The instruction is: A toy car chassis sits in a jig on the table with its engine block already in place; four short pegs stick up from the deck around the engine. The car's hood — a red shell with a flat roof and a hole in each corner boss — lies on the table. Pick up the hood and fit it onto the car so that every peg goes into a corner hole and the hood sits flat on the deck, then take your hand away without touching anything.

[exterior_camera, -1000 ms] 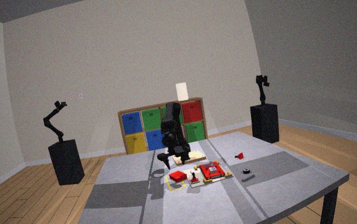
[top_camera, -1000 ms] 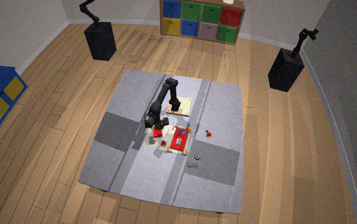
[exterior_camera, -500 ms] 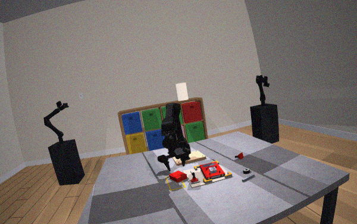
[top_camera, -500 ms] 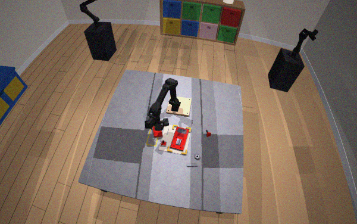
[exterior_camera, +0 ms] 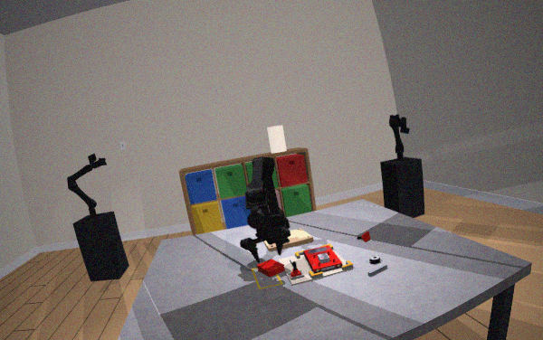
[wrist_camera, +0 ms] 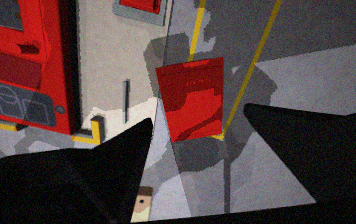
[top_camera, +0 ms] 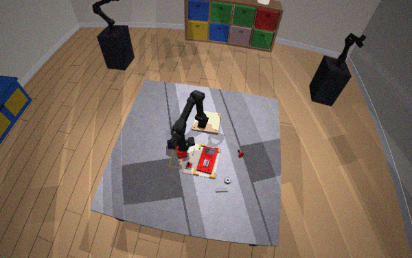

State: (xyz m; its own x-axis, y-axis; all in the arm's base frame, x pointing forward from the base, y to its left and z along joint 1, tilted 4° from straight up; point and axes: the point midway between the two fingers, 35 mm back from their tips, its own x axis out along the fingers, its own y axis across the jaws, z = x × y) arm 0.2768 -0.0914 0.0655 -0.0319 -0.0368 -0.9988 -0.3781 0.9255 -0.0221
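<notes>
The red hood point(top_camera: 182, 154) point(exterior_camera: 271, 268) point(wrist_camera: 197, 100) lies on the table with its flat roof up, over one end of a yellow outline point(exterior_camera: 259, 282) point(wrist_camera: 259, 49). My gripper point(top_camera: 181, 147) point(exterior_camera: 269, 258) point(wrist_camera: 197, 115) is open and empty above the hood. In the wrist view its fingertips stand on either side of the hood, with a gap to each edge. The red chassis point(top_camera: 211, 158) point(exterior_camera: 312, 259) point(wrist_camera: 47, 50) sits in the jig between yellow corner brackets, beside the hood. The grey engine block point(top_camera: 206, 162) point(exterior_camera: 324, 257) is on its deck. The pegs are too small to tell apart.
A small red part point(top_camera: 189, 165) point(exterior_camera: 295, 272) stands on the pale plate between hood and chassis. A wooden board point(top_camera: 213, 119) point(exterior_camera: 300, 236) lies behind. Beyond the chassis are a red-ended tool point(top_camera: 240, 154) point(exterior_camera: 366, 236), a wheel point(top_camera: 227, 179) point(exterior_camera: 375, 259) and a grey bar point(top_camera: 221, 190) point(exterior_camera: 377, 270).
</notes>
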